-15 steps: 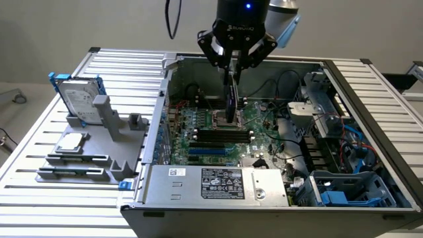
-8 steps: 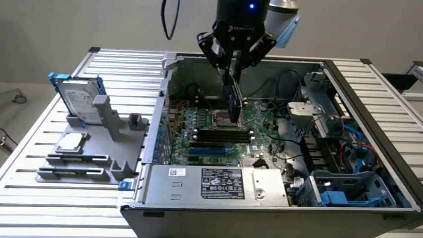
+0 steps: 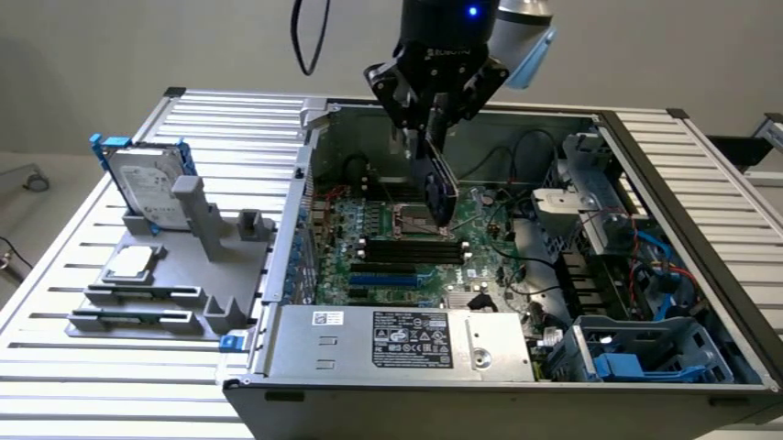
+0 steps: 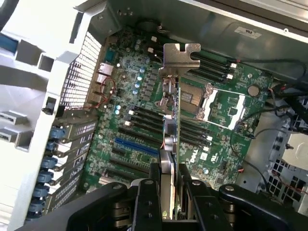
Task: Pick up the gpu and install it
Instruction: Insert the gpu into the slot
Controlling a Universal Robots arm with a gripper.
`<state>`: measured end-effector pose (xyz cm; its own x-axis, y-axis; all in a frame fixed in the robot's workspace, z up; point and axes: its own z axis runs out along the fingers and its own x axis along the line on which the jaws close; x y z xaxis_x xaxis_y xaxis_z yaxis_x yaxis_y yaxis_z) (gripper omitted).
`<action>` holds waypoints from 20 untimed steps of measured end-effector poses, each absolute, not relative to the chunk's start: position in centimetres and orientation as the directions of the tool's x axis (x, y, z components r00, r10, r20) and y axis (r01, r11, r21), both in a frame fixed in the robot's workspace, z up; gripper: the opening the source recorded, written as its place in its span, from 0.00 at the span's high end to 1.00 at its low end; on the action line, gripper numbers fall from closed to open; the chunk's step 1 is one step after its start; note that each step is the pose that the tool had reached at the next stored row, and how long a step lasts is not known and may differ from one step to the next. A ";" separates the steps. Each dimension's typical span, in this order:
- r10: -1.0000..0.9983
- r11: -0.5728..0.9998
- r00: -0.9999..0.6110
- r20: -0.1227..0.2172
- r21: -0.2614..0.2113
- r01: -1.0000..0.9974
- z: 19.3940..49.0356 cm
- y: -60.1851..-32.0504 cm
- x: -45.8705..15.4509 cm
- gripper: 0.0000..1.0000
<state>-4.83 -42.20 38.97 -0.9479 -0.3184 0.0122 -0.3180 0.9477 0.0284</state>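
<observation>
Where the card sits: gpu (image 3: 442, 191) hangs upright and edge-on inside the open computer case (image 3: 575, 115), above the green motherboard (image 3: 391, 243).
Jaws: gripper (image 3: 431, 128) clamped on the gpu's upper edge, one finger on each face.
Wrist view: metal end bracket (image 4: 180, 60) at the card's far end, over the board.
Outside the case: hard drive (image 3: 145, 183) and processor chip (image 3: 132, 263) on a grey rack (image 3: 208, 234), toward the exterior view's left.

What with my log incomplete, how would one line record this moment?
pincer: shut on graphics card | position: upright above motherboard, inside case | installed: no
</observation>
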 end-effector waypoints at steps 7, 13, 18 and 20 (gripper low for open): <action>-0.436 0.900 -0.900 0.012 0.028 -0.435 39.0 -42.2 -4.8 0.74; -0.531 0.847 -0.848 0.012 0.028 -0.530 38.9 -42.2 -4.8 0.74; -0.606 0.795 -0.795 0.012 0.028 -0.605 38.9 -42.2 -4.8 0.74; -0.635 0.773 -0.773 0.012 0.028 -0.634 38.9 -42.2 -4.8 0.74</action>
<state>-4.83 -42.19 38.86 -0.7728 -0.6346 0.0121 -0.6341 0.7727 0.0284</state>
